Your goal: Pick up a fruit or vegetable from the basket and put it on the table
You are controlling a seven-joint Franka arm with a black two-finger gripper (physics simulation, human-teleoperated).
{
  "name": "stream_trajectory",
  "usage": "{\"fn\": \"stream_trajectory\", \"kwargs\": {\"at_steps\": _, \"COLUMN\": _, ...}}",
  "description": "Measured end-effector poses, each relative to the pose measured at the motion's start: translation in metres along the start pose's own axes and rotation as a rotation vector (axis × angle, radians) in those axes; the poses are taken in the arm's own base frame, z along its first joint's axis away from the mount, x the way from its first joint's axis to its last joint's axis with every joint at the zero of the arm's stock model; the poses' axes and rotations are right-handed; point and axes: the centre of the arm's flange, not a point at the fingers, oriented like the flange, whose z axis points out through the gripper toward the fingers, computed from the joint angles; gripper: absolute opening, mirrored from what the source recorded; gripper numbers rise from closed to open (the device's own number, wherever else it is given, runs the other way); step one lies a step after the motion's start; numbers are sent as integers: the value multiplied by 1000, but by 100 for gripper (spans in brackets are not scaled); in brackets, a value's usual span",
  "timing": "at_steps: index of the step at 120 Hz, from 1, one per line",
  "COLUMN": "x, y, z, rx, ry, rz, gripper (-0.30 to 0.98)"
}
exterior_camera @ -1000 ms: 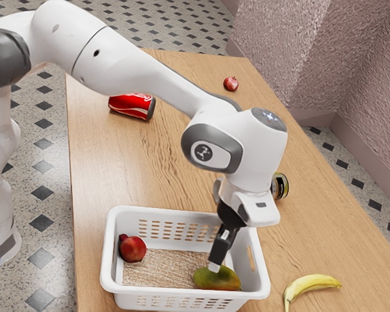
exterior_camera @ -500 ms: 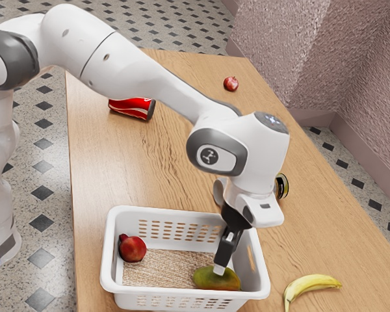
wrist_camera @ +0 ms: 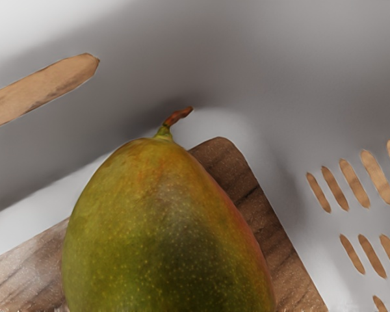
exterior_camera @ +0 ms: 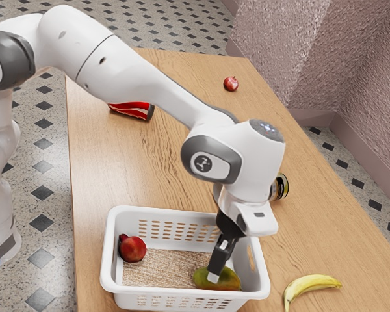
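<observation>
Mango (exterior_camera: 229, 280) lies in the basket (exterior_camera: 149, 292), the end effector (exterior_camera: 213, 275) right at it; whether open or closed, I cannot tell. Reaching looks nearly done; lifting out and placing on the table (exterior_camera: 117, 175) remain.

Gripper (exterior_camera: 214, 275) at the mango (exterior_camera: 230, 281), inside white basket (exterior_camera: 162, 211) – red fruit (exterior_camera: 133, 249) near opposite end. Banana (exterior_camera: 312, 283), jar (exterior_camera: 283, 186), red can (exterior_camera: 133, 111) out on table (exterior_camera: 117, 169).
</observation>
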Motion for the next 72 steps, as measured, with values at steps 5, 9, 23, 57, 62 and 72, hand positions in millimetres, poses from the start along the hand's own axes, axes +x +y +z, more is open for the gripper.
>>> {"fn": "stream_trajectory", "kwargs": {"at_steps": 5, "x": -1, "y": -2, "z": 0, "rx": 1, "ry": 0, "rz": -3, "gripper": 69}}
{"fn": "stream_trajectory", "kwargs": {"at_steps": 9, "x": -1, "y": -3, "z": 1, "rx": 1, "ry": 0, "rz": -6, "gripper": 69}}
{"fn": "stream_trajectory", "kwargs": {"at_steps": 23, "x": -2, "y": -7, "z": 7, "rx": 0, "ry": -4, "rz": -12, "gripper": 69}}
{"fn": "stream_trajectory", "kwargs": {"at_steps": 57, "x": -3, "y": -6, "z": 19, "rx": 2, "ry": 2, "rz": -10, "gripper": 69}}
{"fn": "stream_trajectory", "kwargs": {"at_steps": 62, "x": -3, "y": -6, "z": 20, "rx": 2, "ry": 5, "rz": -10, "gripper": 69}}
{"fn": "stream_trajectory", "kwargs": {"at_steps": 72, "x": -2, "y": -6, "z": 22, "rx": 3, "ry": 10, "rz": -11, "gripper": 69}}
